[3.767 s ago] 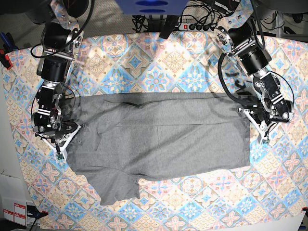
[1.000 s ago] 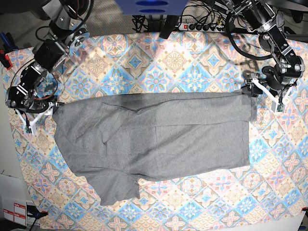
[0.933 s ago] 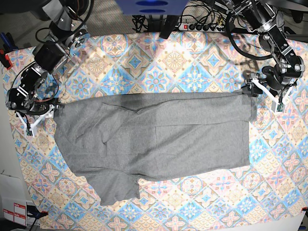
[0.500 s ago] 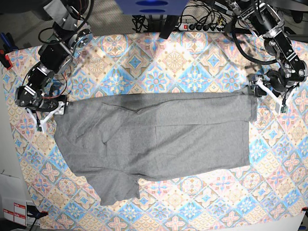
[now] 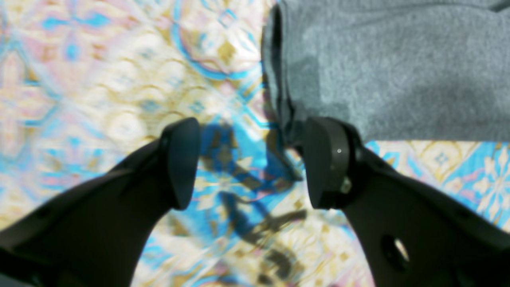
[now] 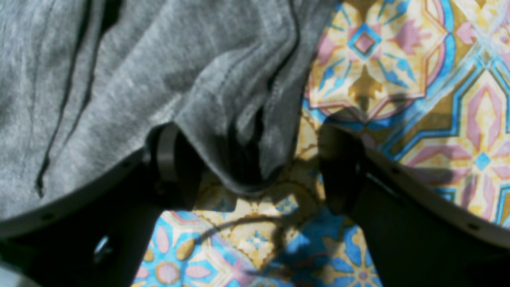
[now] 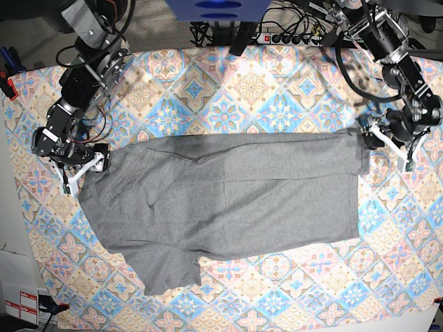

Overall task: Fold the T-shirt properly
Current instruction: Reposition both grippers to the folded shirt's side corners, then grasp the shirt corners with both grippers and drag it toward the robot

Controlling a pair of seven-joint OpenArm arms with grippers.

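Large heather-grey short-sleeved jersey T-shirt (image 7: 221, 200) lies partly folded on the bench's diamond-and-flower patterned tablecloth (image 7: 249, 90), one sleeve trailing at the near edge. Left end effector (image 5: 251, 159) released, jaws wide, beside a far corner. Right end effector (image 6: 255, 167) released, straddling a bunched corner. Cloth looks light, limp, wrinkle-prone: likely best pinched at the corners, both layers together.

Patterned tablecloth (image 7: 277, 83) covers the table; grey T-shirt (image 7: 228, 200) lies partly folded on it.
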